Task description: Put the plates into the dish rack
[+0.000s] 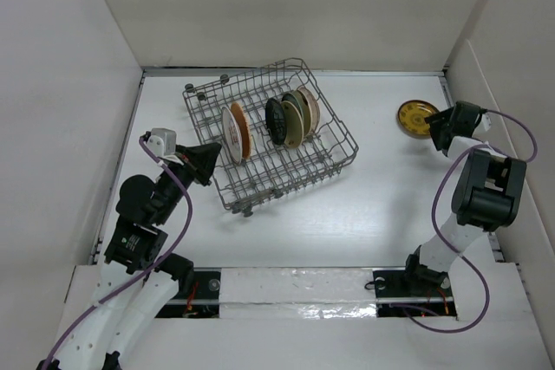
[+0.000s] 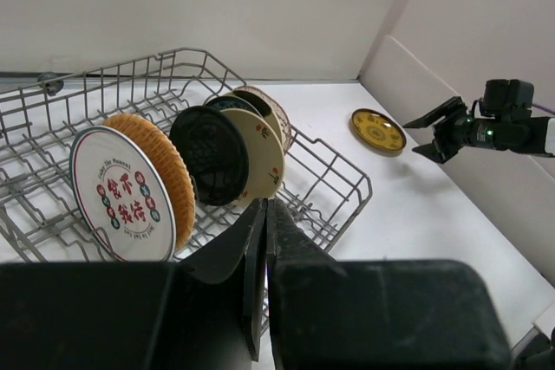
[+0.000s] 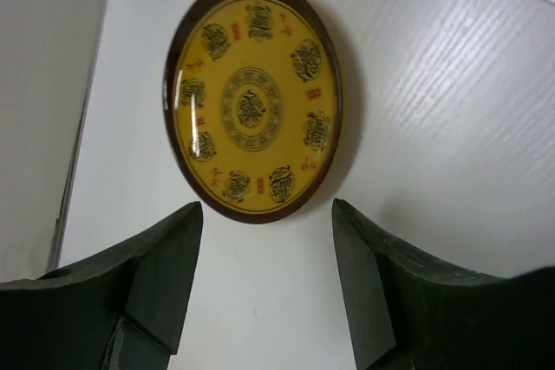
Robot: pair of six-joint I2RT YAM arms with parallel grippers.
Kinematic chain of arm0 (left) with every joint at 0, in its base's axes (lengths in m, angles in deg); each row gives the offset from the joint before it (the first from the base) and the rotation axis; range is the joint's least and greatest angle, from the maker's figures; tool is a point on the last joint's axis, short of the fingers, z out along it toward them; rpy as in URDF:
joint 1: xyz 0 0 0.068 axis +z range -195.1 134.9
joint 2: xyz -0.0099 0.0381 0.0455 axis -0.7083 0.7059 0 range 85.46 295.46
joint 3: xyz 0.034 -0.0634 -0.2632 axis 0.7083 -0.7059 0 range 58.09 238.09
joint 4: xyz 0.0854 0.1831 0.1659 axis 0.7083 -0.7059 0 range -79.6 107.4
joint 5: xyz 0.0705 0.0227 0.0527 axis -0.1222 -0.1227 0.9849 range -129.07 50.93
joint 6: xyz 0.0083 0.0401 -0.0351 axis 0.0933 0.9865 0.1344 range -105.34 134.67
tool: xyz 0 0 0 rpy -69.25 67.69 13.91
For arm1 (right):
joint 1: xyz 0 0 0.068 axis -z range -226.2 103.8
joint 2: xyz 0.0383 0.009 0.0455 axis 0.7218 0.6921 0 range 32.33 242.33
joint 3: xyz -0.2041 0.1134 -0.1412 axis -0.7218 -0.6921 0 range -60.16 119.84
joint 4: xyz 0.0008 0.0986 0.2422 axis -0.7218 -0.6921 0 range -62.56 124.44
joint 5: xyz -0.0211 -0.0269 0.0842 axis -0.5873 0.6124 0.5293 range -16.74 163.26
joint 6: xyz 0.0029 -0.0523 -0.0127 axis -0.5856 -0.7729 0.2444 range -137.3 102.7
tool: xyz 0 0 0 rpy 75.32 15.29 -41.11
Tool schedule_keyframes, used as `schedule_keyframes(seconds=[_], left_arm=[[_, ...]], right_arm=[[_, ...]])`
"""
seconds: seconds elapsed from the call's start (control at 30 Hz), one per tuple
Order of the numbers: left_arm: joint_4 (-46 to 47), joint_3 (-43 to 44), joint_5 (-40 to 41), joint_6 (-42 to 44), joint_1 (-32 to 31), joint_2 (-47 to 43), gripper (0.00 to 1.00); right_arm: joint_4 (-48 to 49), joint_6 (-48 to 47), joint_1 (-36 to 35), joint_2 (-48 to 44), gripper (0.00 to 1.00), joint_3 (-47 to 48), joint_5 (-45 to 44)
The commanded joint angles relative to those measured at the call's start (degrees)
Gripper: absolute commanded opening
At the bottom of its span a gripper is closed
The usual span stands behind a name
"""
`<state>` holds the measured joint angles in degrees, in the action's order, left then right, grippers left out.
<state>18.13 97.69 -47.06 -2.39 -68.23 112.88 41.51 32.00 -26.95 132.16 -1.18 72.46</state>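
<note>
Round yellow dark-patterned plate [image 3: 251, 101]: laid flat on white tabletop [image 3: 434, 127], just beyond the nearer arm's wide-spread right pincer [image 3: 266, 214].

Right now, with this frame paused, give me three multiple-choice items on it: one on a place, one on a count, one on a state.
1. Where is the yellow plate?
A) standing in the rack
B) flat on the table, ahead of the right gripper
C) stacked on another plate

2. How many plates lie outside the rack?
A) one
B) three
C) five

3. How do the right gripper's jaws stand?
A) shut on a plate
B) open, holding nothing
C) shut, empty

Answers:
1 B: it lies flat on the table at the far right, just beyond the fingertips.
2 A: only the yellow plate is out, and the other plates stand on edge in the rack.
3 B: the wrist view shows both fingers apart with nothing between them.
</note>
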Motion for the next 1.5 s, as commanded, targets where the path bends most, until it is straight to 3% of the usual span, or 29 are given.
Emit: schedule_keyframes(seconds=[0.0, 0.13, 0.23, 0.57, 0.83, 1.07, 1.23, 1.47], left_arm=[[3.5, -0.7, -1.5, -0.6, 0.1, -1.1, 0.00], [3.9, -0.8, -3.1, -1.8, 0.1, -2.0, 0.23], [4.5, -0.8, -3.8, -1.9, 0.1, -3.2, 0.29], [4.8, -0.8, -5.2, -2.3, 0.1, -5.2, 0.32], [4.7, -0.6, -6.0, -2.2, 0.1, -4.5, 0.33], [4.6, -0.6, -5.5, -1.9, 0.1, -4.9, 0.34], [4.5, -0.7, -5.4, -1.9, 0.1, -4.4, 0.34], [3.9, -0.6, -3.8, -1.4, 0.1, -4.0, 0.34]], right_arm=[[5.3, 5.5, -0.2, -0.3, 0.68, 0.6, -0.6], [4.4, 7.7, 1.7, 2.9, 0.67, 0.3, -1.4], [3.7, 9.2, 2.2, 6.1, 0.64, 1.2, 0.2], [-1.0, 10.0, 1.0, 9.3, 0.52, 4.6, -5.7], [-9.3, 7.3, -0.1, 13.7, 0.32, 12.6, -6.8], [-7.8, 6.1, 1.9, 14.8, 0.00, 12.4, -4.0], [0.4, 6.9, 1.4, 8.8, 0.00, 5.5, -2.8], [6.5, 2.0, -7.3, -13.4, 0.00, 0.5, -9.3]])
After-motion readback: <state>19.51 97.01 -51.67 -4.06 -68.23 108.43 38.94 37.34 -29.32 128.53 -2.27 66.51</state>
